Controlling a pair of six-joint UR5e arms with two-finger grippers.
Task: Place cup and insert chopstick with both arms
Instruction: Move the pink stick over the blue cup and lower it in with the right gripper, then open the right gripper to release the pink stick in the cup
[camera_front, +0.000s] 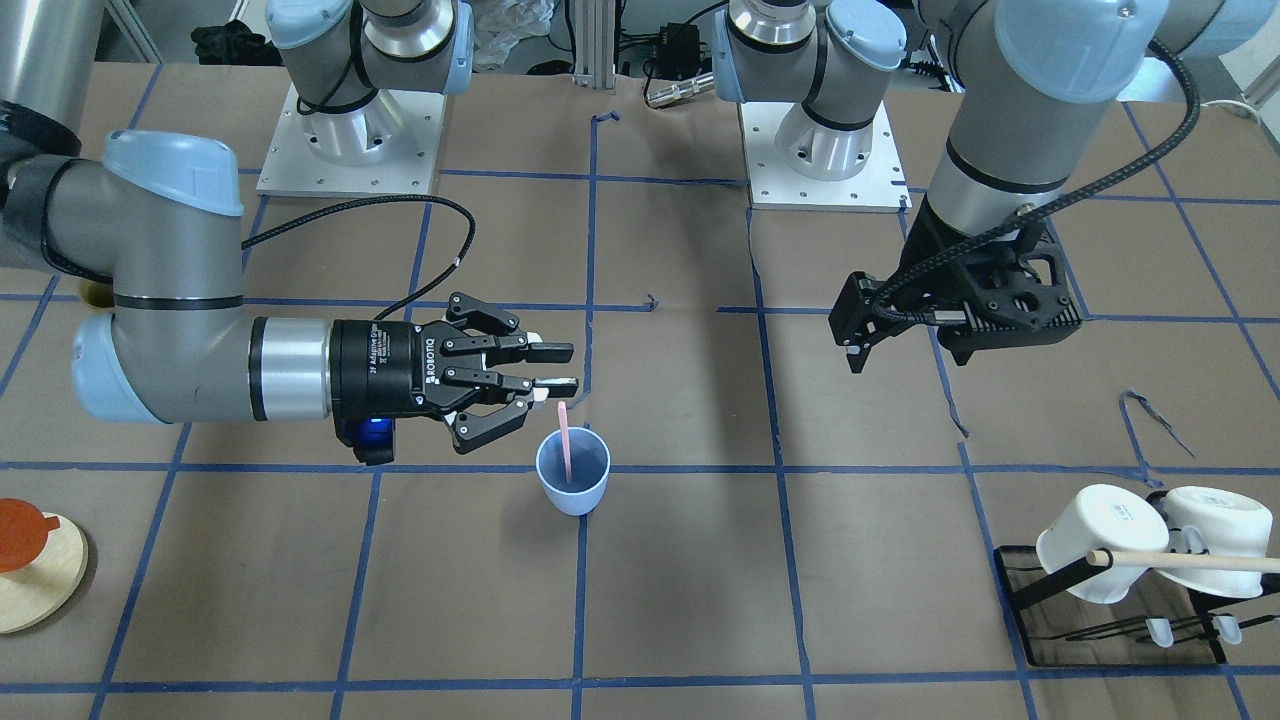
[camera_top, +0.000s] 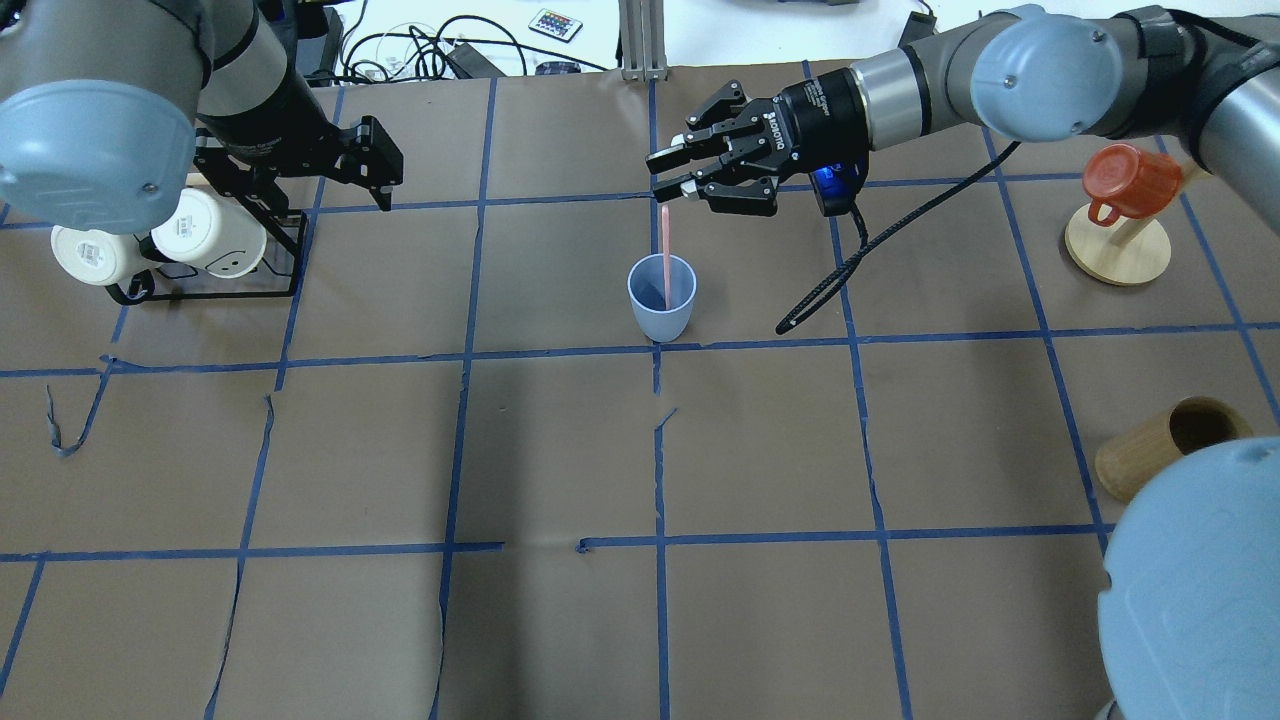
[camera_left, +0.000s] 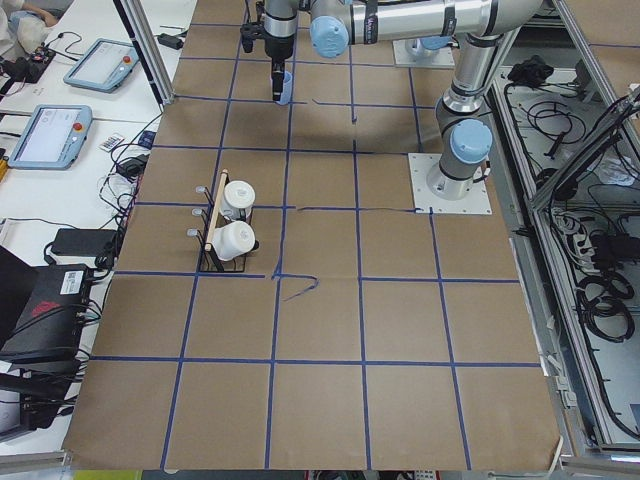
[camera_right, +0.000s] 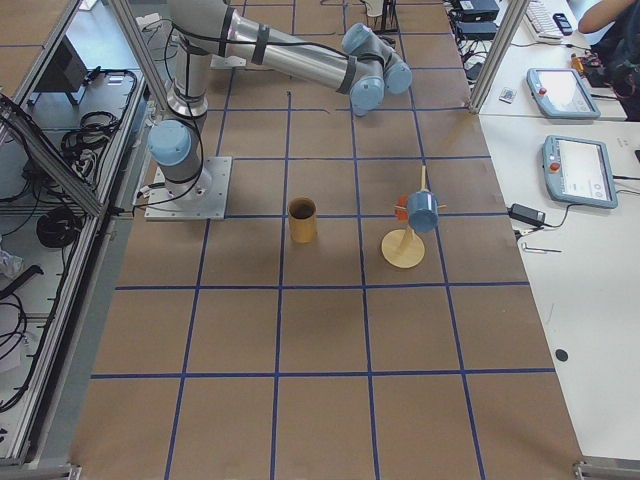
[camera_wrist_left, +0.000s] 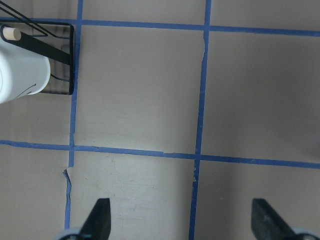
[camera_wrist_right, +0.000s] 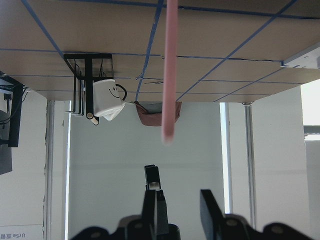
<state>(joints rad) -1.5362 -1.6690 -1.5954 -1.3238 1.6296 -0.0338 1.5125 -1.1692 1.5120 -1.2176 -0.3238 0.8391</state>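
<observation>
The light-blue cup (camera_front: 573, 492) stands upright on the brown table near its middle; it also shows in the overhead view (camera_top: 661, 312). The pale-pink chopstick (camera_front: 565, 440) stands in it, leaning on the rim, its top end free (camera_top: 666, 235). My right gripper (camera_front: 570, 367) lies level just above and behind the stick's top, jaws partly open and holding nothing (camera_top: 665, 175). In the right wrist view the chopstick (camera_wrist_right: 170, 75) hangs clear of the fingertips (camera_wrist_right: 152, 180). My left gripper (camera_top: 375, 165) is open and empty, pointing down beside the rack; its fingertips (camera_wrist_left: 100, 215) stand wide apart.
A black rack (camera_top: 285, 240) with two white mugs (camera_top: 205, 235) and a wooden dowel (camera_front: 1190, 562) stands on my left side. An orange mug (camera_top: 1130, 180) hangs on a round wooden stand (camera_top: 1118, 255) at the far right. A tan wooden holder (camera_top: 1165, 450) lies at the right.
</observation>
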